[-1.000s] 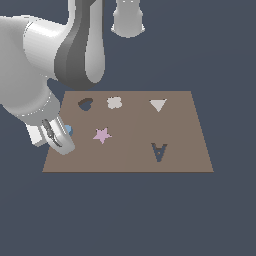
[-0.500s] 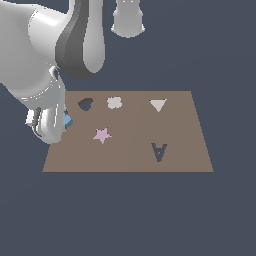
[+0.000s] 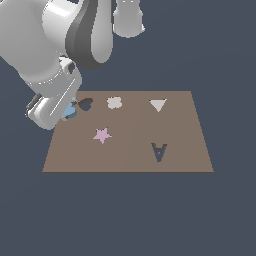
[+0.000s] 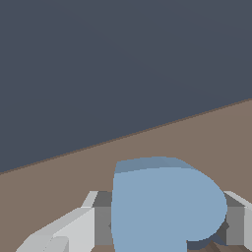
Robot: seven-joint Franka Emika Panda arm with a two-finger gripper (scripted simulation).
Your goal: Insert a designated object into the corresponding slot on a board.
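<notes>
The light blue heart block point(image 4: 165, 204) fills the lower middle of the wrist view, clamped between my gripper's grey fingers point(image 4: 101, 216). In the exterior view only a sliver of the blue heart point(image 3: 69, 111) shows beside my gripper point(image 3: 64, 111), which is shut on it at the far left edge of the brown board point(image 3: 130, 160). The dark heart-shaped slot point(image 3: 86, 104) lies just to the exterior view's right of the block. The gripper hides most of the block.
On the board sit a beige flower point(image 3: 114, 103), a pale triangle point(image 3: 158, 105), a pink star point(image 3: 102, 135) and a dark letter-A cutout point(image 3: 158, 151). The board's edge point(image 4: 147, 130) meets the dark grey floor.
The arm has carried the blue heart from the board's left side towards the far left corner, closer to the heart slot. The shapes on the board have not moved.
</notes>
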